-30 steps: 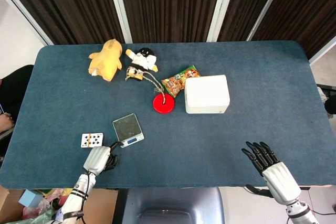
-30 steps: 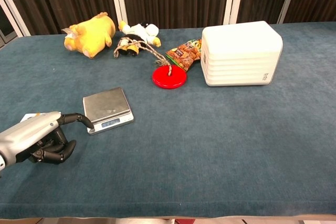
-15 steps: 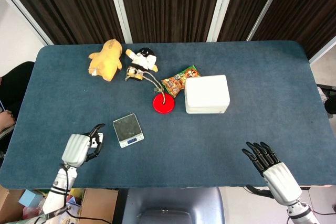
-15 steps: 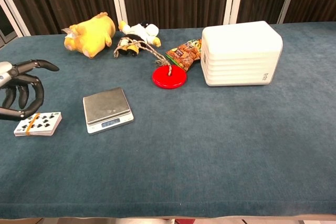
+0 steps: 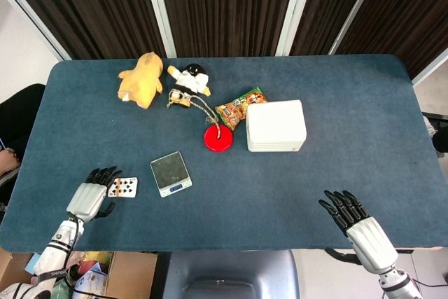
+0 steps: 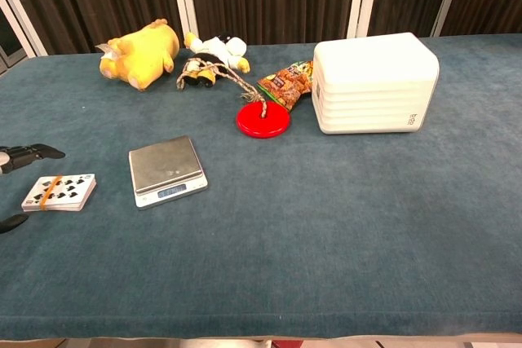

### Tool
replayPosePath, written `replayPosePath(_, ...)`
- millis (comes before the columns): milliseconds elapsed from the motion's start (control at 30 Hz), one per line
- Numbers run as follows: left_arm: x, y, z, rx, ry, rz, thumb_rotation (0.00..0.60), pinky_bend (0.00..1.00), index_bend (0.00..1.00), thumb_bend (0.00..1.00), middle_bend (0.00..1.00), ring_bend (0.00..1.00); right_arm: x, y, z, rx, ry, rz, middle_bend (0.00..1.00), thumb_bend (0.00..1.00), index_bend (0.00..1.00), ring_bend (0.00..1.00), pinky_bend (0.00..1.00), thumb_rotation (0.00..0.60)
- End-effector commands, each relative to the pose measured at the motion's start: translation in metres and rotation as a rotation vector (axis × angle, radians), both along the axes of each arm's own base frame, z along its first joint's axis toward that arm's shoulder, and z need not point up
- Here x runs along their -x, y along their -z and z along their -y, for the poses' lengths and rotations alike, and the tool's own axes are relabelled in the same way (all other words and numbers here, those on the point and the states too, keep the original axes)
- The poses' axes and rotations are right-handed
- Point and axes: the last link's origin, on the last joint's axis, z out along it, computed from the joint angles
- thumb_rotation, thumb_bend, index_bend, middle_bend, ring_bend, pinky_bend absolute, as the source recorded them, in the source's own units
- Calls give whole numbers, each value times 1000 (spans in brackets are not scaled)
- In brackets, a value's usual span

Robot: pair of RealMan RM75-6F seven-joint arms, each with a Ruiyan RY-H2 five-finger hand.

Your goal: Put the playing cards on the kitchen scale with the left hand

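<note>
The left robot hand [image 5: 89, 198] is open, with its fingers spread and nothing in it. It sits just beside the playing cards [image 5: 123, 187], which lie flat on the blue bench [image 5: 294, 180]. The kitchen scale [image 5: 171, 174] stands near the cards, on their other side. The right robot hand [image 5: 355, 220] is open too, far off at the bench's near edge.

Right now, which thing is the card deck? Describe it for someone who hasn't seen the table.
Start at the white box mid-table, then come toward the near left to the silver kitchen scale. Just left of it, beside the left hand, lies the playing cards: a flat white stack, pips up, bound with an orange band.
</note>
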Motion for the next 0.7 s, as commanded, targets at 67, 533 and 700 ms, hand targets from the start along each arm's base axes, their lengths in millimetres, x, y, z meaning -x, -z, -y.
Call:
replayPosePath(67,5,5,-3,3,-21,5,600,0,78,367,0,0,0,1,0,-2,0,-1,0,132,0,0,0,600)
replayPosePath(533,3,21,-10,-11,-27,49,600,2,210,358,117,5,0,3,0,-8,3,-10,0,131,0,0,0,600)
replayPosePath(700,1,24,-13,-17,-32,58,600,3,252,355,179,43,0,3,0,-7,4,-8,0,132,0,0,0,600)
